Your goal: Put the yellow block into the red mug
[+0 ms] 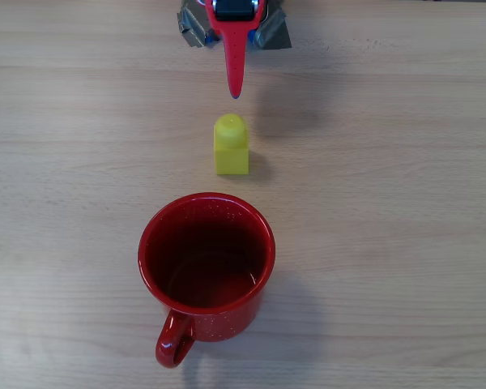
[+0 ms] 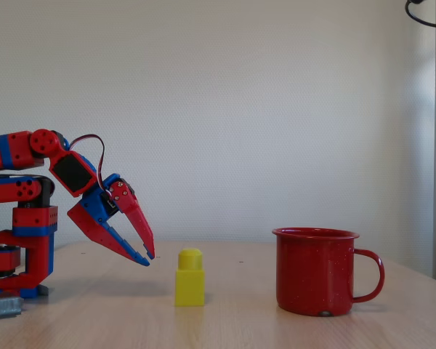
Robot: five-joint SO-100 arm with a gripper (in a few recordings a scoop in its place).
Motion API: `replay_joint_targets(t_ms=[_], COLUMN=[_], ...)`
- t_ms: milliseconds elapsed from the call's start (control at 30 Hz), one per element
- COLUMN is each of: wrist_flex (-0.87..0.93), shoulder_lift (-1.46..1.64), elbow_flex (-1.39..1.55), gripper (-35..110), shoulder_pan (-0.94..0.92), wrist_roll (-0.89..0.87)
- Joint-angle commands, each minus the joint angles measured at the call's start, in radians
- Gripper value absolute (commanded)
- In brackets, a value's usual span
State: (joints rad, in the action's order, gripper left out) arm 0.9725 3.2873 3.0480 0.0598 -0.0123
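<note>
Your gripper (image 2: pixel 147 256) hangs just short of the yellow block (image 2: pixel 190 278), fingers slightly apart in the fixed view; overhead they merge into one red spike. Block upright on the wood-grain table (image 1: pixel 389 162), studded plastic. Beyond it the glossy speckled red mug (image 1: pixel 206 263), handle facing away from you.

Glossy speckled enamel red mug (image 2: pixel 316 270); smooth plastic yellow block (image 2: pixel 190 279); matt wood-grain counter (image 1: pixel 405 203); plastic gripper (image 2: pixel 148 257).

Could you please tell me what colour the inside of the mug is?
The red mug is dark red inside, best seen in the overhead view.
</note>
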Motion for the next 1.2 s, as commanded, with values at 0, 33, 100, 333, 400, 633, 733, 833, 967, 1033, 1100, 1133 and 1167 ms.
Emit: replay_joint_targets(t_ms=[0,33,100,333,400,633,733,833,967,1033,1100,1133,1167], wrist_flex=[0.006,0.006,0.006,0.006,0.006,0.006,0.006,0.008,0.075,0.112,0.146,0.163,0.176], shoulder_lift=[0.018,0.018,0.018,0.018,0.018,0.018,0.018,0.018,-0.009,-0.032,-0.049,-0.058,-0.069], elbow_flex=[-0.011,-0.011,-0.011,-0.011,-0.011,-0.011,-0.011,-0.012,-0.064,-0.110,-0.158,-0.183,-0.207], gripper=[0,0,0,0,0,0,0,0,0,0,0,0,0], shoulder_pan=[-0.002,-0.002,-0.002,-0.003,-0.011,-0.002,0.008,0.008,0.000,0.000,0.003,0.005,0.006], wrist_roll=[-0.038,-0.038,-0.040,-0.041,-0.046,-0.035,-0.025,-0.032,-0.043,-0.049,-0.055,-0.060,-0.063])
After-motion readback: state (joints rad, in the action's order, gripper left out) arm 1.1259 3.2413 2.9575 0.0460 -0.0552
